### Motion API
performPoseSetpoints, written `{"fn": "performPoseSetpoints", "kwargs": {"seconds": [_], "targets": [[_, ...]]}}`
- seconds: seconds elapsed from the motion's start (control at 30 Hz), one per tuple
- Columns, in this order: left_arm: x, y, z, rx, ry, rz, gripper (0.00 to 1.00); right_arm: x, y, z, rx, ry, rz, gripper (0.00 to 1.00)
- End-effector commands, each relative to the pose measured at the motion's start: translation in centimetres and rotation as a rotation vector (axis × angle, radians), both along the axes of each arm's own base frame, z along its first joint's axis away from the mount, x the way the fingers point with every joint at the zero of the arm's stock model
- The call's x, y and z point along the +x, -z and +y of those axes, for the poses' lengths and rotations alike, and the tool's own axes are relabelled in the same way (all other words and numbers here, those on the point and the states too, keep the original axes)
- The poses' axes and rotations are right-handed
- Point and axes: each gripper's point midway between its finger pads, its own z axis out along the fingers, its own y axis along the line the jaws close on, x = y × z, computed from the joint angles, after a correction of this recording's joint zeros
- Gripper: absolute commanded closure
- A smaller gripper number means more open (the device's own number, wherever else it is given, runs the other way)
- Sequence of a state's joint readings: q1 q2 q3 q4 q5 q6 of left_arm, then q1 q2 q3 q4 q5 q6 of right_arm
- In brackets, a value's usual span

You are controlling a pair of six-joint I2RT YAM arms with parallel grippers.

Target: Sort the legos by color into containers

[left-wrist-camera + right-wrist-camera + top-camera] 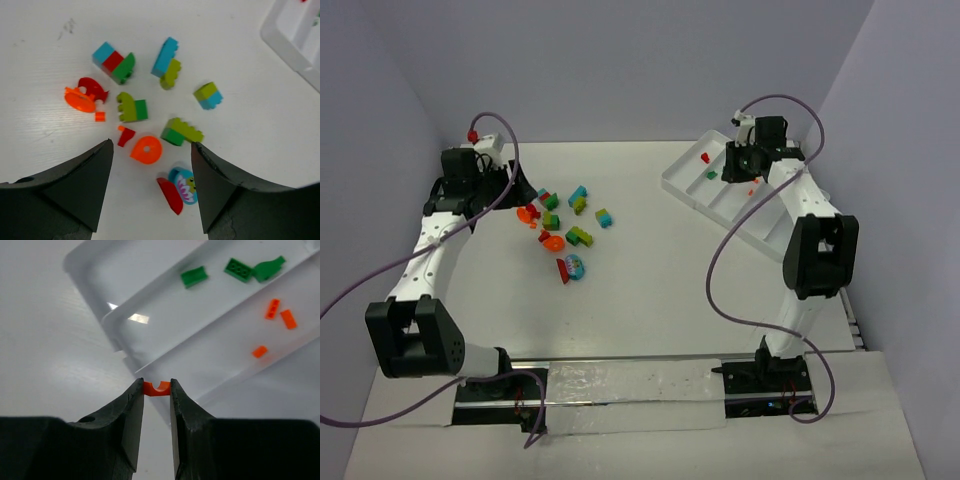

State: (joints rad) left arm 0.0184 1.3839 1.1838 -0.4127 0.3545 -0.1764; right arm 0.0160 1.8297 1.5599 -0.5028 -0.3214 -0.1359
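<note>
1 orange arch brick (156, 388) is clamped between the fingertips of the right tool (157, 393), taken by its 2 flat ends, over the edge of the white tray (150, 305). It is held at the end of the compartment where 3 orange pieces (280, 317) are kept; 3 green pieces (235, 269) are kept in the compartment beside it. The left tool (151, 146) is spread wide and empty over the loose legos (132, 106), which are scattered on the counter (250, 160) well apart from the tray. The bricks are judged light, stiff and smooth, so little squeeze is needed, yet a skewed pinch could let one shoot out. Flat opposite faces are best taken, not studs or curved edges. Joined bricks of 2 colours may need to be pulled apart first.
</note>
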Motion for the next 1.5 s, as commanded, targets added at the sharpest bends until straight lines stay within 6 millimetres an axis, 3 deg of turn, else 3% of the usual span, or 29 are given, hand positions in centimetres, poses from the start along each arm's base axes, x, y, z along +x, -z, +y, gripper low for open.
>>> {"fn": "performPoseSetpoints", "kwargs": {"seconds": [0.0,0.17,0.3,0.5,0.63,0.83,0.97,1.27,1.47], "targets": [[-0.1,2.5,2.9,0.165,-0.063,0.035,0.27,3.0,0.7,-2.8,-0.116,0.077,0.003,0.79],[-0.2,4.1,3.3,0.185,-0.072,0.068,0.27,5.6,2.3,-6.3,-0.172,0.184,0.044,0.80],[-0.1,5.1,3.7,0.202,-0.081,0.085,0.27,6.6,4.3,-7.5,-0.193,0.218,0.084,0.77],[0.2,7.0,4.2,0.213,-0.097,0.135,0.27,7.4,5.7,-8.2,-0.210,0.237,0.112,0.68],[0.3,7.9,4.6,0.213,-0.103,0.158,0.27,8.0,6.6,-8.6,-0.217,0.245,0.125,0.52],[0.0,9.3,4.8,0.221,-0.097,0.186,0.27,8.3,6.7,-8.6,-0.202,0.245,0.128,0.39],[-0.2,10.4,5.0,0.236,-0.094,0.198,0.28,7.9,5.5,-7.6,-0.154,0.232,0.120,0.36],[0.8,13.6,5.2,0.249,-0.096,0.243,0.39,5.5,-1.6,-3.3,-0.052,0.161,0.020,0.18],[2.0,15.3,5.1,0.273,-0.090,0.248,0.47,4.2,-3.8,-1.7,0.003,0.134,0.000,0.15]]}}
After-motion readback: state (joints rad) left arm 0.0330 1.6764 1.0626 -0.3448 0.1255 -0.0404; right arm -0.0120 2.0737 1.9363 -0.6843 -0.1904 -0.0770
